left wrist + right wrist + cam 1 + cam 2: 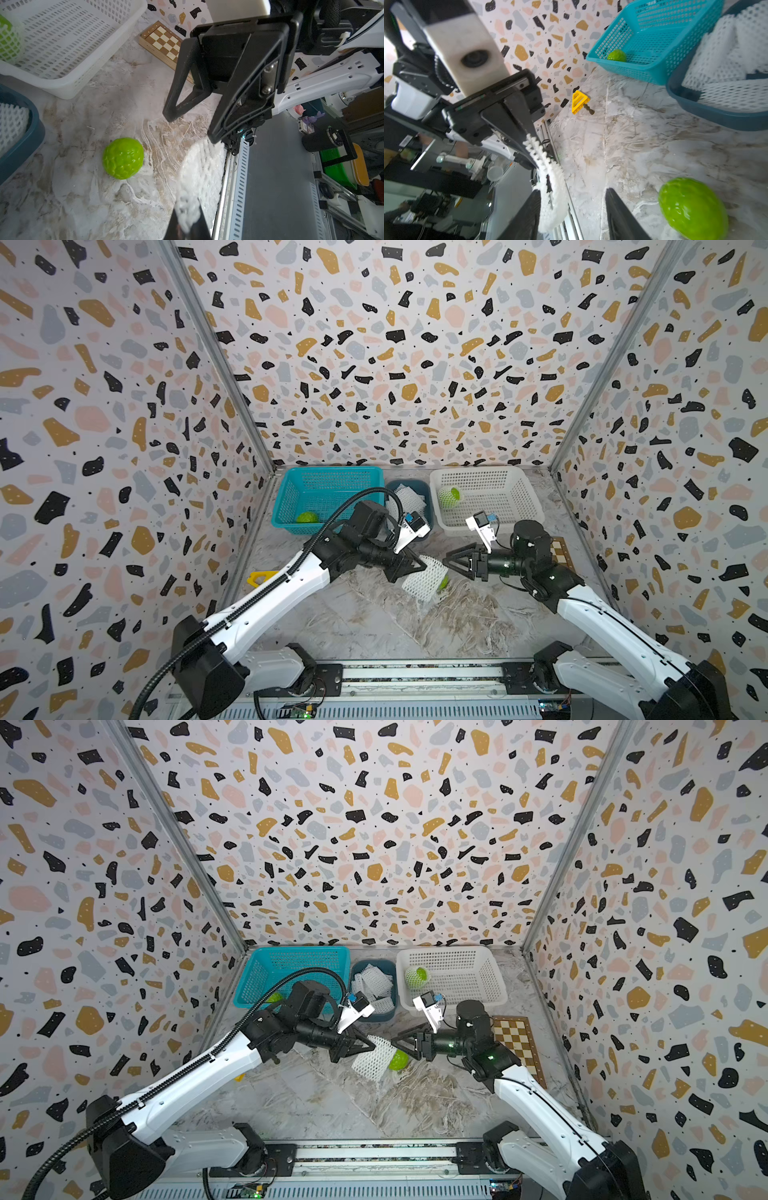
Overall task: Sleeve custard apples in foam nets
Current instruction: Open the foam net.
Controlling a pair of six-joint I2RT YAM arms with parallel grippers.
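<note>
Clearly the bare custard apple lies on the table just below the foam net so the sleeve can come down over it. The left gripper is clamped tight on one edge of the net, letting it dangle. The right gripper faces it with jaws partway apart and the net's free rim just in front of them, unpinched. I judge it is placed to seize that rim and stretch the mouth wide.
</note>
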